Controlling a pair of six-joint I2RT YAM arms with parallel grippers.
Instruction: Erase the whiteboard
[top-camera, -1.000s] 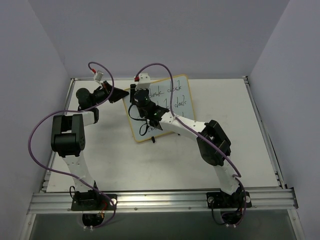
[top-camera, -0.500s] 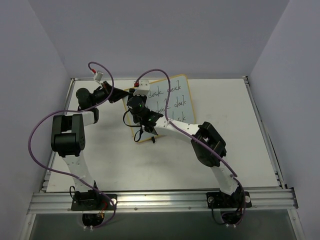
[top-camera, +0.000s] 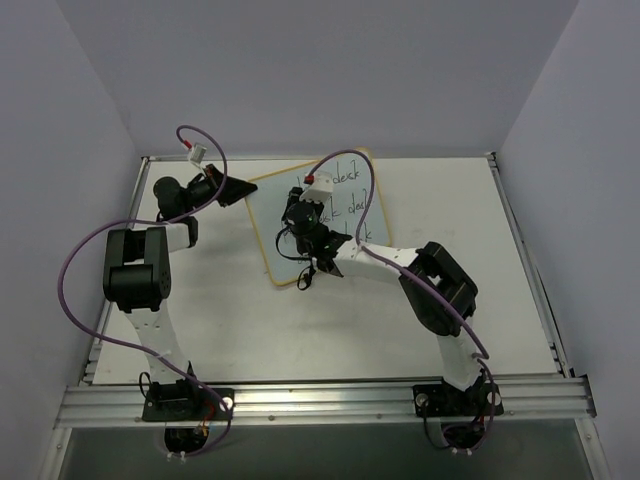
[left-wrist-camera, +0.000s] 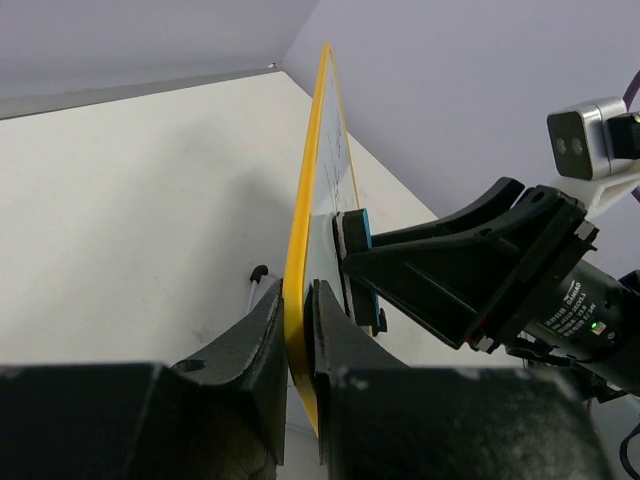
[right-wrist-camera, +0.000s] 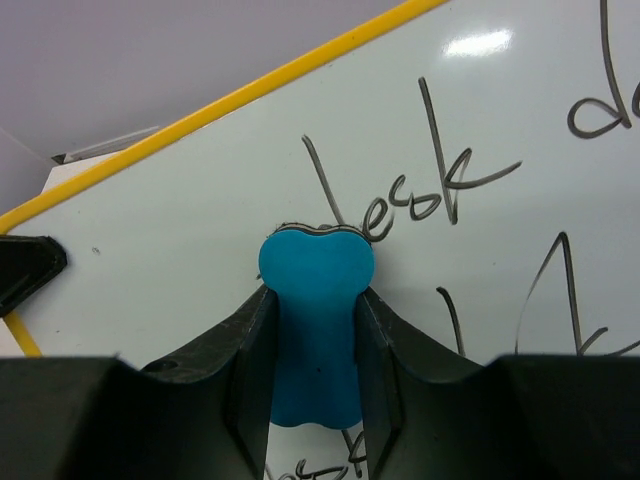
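White table (top-camera: 500, 300), plain grey-lilac walls (top-camera: 330, 70) on three sides, ribbed aluminium rail (top-camera: 320, 400) along the table's near edge, blue bone-shaped eraser (right-wrist-camera: 315, 320) with a dark pad.

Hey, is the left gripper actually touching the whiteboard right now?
Touching. The left wrist view shows the left gripper with both fingers closed on the yellow edge of the whiteboard, with no gap on either side.

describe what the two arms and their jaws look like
Both the left arm and the right arm mix white links with chunky black joint housings. A purple cable runs along each. The jaws are matte black wedges. The right wrist has a silver-grey camera and a small green light.
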